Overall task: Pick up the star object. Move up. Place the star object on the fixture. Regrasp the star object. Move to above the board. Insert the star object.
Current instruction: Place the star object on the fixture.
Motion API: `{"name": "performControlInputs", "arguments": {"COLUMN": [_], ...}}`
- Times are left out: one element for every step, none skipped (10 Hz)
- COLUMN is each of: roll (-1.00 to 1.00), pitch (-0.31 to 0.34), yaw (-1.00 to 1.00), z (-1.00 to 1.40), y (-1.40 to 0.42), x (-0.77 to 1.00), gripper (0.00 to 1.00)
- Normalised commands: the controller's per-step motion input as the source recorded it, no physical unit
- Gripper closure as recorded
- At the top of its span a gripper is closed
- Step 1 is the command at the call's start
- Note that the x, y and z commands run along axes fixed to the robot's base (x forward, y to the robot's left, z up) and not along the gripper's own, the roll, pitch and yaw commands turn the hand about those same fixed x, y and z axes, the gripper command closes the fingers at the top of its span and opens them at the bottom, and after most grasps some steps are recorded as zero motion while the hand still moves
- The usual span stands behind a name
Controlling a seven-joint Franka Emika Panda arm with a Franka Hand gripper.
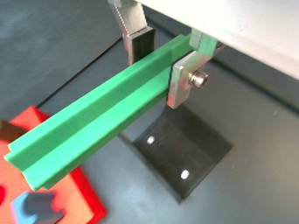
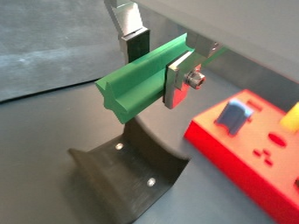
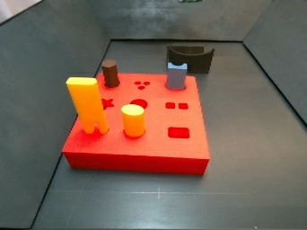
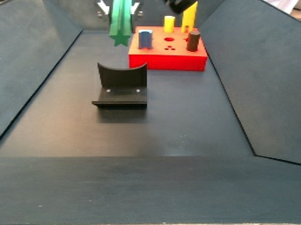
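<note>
Gripper (image 1: 163, 63) w/ silver fingers (image 1: 184, 77) clamped on long green ridged star bar (image 1: 100, 115), top left in side view (image 4: 120, 19), above dark notched fixture (image 4: 121, 85); flat red board (image 4: 177, 54) beside.

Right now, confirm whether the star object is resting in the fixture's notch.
No. In a side view the star object hangs in the gripper, well above the fixture, whose notch is bare.
</note>
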Motion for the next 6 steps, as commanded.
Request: {"name": "performControlInputs", "arguments": {"roll": [-0.65, -0.53, -0.31, -0.24, -1.00, -1.00], "pitch": [0.229, 0.200, 0.138, 0.114, -0.033, -0.044], "yaw": [-0.08, -0.10, -0.12, -0.12, -0.20, -0.20], "z": [-0.01, -0.01, -0.01, 0.00, -1.00, -1.00], "y": [0.03, 0.04, 0.04, 0.02, 0.06, 0.06], "x": [0.12, 0.09, 0.07, 0.07, 0.10, 0.11], "gripper": [1.00, 1.00, 1.00, 1.00, 1.00, 1.00]}}
